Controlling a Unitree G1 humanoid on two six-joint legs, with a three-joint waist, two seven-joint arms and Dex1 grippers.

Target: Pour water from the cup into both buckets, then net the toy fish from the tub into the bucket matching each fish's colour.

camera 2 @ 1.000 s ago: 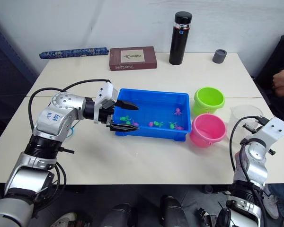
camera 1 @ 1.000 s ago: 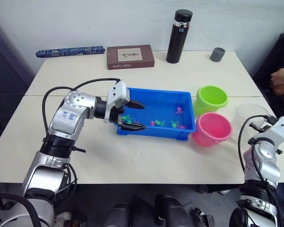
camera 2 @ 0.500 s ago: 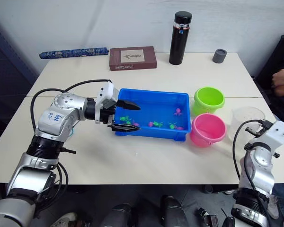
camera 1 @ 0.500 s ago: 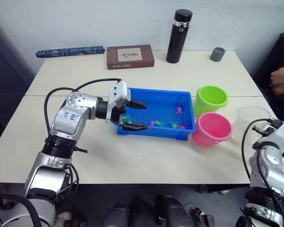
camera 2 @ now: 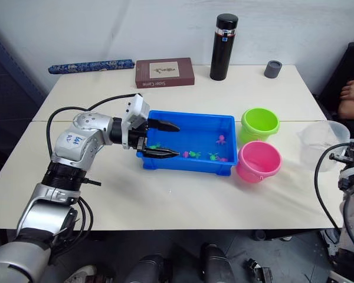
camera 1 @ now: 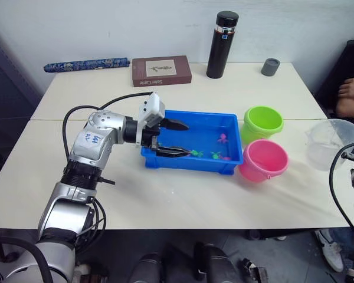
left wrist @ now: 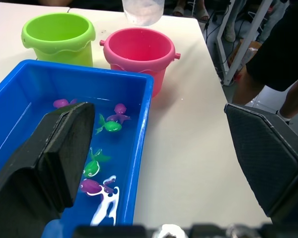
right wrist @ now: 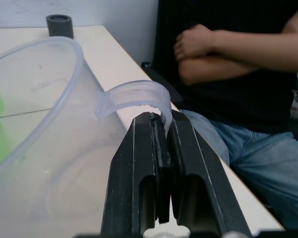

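The blue tub (camera 1: 194,121) holds water and several tiny green and pink toy fish (left wrist: 109,125). My left gripper (camera 1: 180,139) is open at the tub's left end. One finger (left wrist: 54,148) is over the water and the other (left wrist: 268,153) is past the near rim. The lime green bucket (camera 1: 264,121) and the pink bucket (camera 1: 264,159) stand just right of the tub. Further right, my right gripper (right wrist: 159,121) is shut on the handle of the clear cup (camera 1: 329,140), beyond the pink bucket.
A black flask (camera 1: 221,44), a brown book (camera 1: 162,71), a small grey cap (camera 1: 271,66) and a blue patterned roll (camera 1: 85,63) line the table's far side. A person sits with folded arms (right wrist: 238,49) just past the table's right edge.
My left gripper has reached further right along the tub, staying open. The cup and my right gripper have risen.
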